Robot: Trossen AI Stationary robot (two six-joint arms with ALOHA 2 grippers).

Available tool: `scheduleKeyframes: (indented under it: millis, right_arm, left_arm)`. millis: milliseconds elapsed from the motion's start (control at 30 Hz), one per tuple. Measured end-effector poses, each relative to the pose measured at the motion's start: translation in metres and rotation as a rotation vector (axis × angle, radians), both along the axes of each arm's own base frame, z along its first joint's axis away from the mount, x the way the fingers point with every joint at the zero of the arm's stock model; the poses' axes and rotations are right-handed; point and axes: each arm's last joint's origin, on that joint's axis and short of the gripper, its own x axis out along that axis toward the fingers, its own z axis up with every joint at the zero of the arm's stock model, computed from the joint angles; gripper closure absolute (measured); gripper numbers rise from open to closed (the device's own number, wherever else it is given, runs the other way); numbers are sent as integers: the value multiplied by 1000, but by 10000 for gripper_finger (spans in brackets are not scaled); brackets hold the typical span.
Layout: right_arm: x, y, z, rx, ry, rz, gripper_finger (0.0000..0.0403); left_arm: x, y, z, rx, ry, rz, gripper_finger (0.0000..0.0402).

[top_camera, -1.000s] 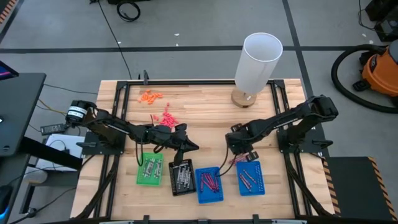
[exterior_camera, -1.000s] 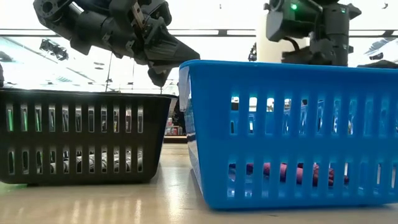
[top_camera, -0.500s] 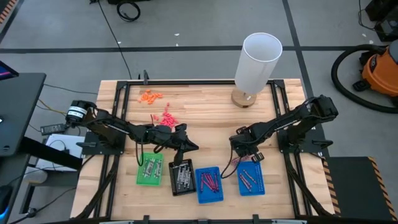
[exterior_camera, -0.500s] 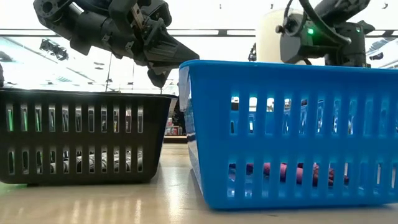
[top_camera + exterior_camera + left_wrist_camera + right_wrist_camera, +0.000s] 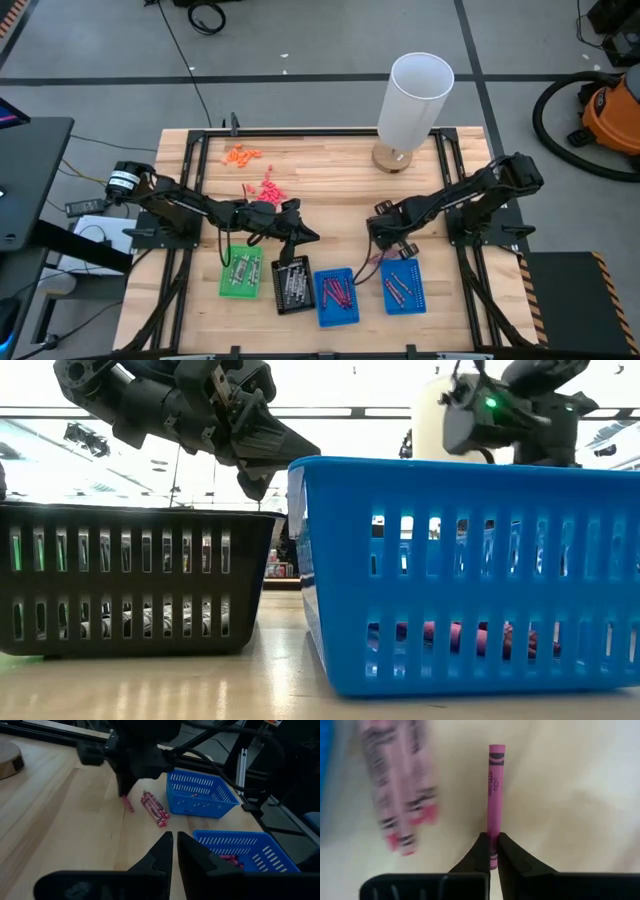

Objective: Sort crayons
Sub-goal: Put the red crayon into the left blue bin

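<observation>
My right gripper (image 5: 490, 851) is shut on a magenta crayon (image 5: 493, 790) just beyond the two blue trays (image 5: 336, 296) (image 5: 403, 285), which hold magenta crayons. It also shows in the high view (image 5: 385, 238). A few more magenta crayons (image 5: 154, 809) lie flat on the wood beside it. My left gripper (image 5: 174, 845) is shut and empty, hovering over the far end of the black tray (image 5: 291, 284). The black tray and the green tray (image 5: 241, 272) hold grey crayons. My right gripper pinches the magenta crayon between its two fingers at one end (image 5: 493, 834). The fingers lie along the crayon, and most of its length sticks out past the fingertips. In the left wrist view the crayon (image 5: 129, 805) slants down below the fingers. Whether its free end touches the wood, I cannot tell.
Orange sticks (image 5: 243, 155) and reddish sticks (image 5: 268, 188) lie in loose piles on the far left of the table. A tall white cylinder (image 5: 415, 100) stands on a wooden base at the far edge. Black frame rails run along the table's sides.
My right gripper has swung a little toward the table's right edge and then back, and has just shut on the crayon beyond the blue trays.
</observation>
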Motion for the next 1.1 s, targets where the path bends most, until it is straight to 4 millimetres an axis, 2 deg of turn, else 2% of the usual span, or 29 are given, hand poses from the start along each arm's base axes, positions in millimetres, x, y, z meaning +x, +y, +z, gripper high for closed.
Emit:
scheduleKeyframes:
  millis: [100, 267, 467, 833, 967, 1100]
  right_arm:
    - [8, 0, 9, -37, -36, -13, 384]
    - [23, 8, 29, 9, -111, 5, 371]
    - [42, 31, 51, 123, -268, 68, 371]
    - [62, 75, 72, 227, -633, 315, 370]
    - [68, 80, 71, 274, -681, 334, 370]
    - [80, 92, 49, 296, -680, 378, 370]
  left_arm:
    - [0, 0, 0, -1, 0, 0, 367]
    - [0, 0, -2, 2, 19, 1, 367]
    - [-1, 0, -4, 5, 42, 2, 367]
    - [-1, 1, -3, -1, 34, 24, 367]
    - [-1, 2, -3, -31, 36, 68, 362]
    - [-1, 2, -3, -28, 38, 91, 339]
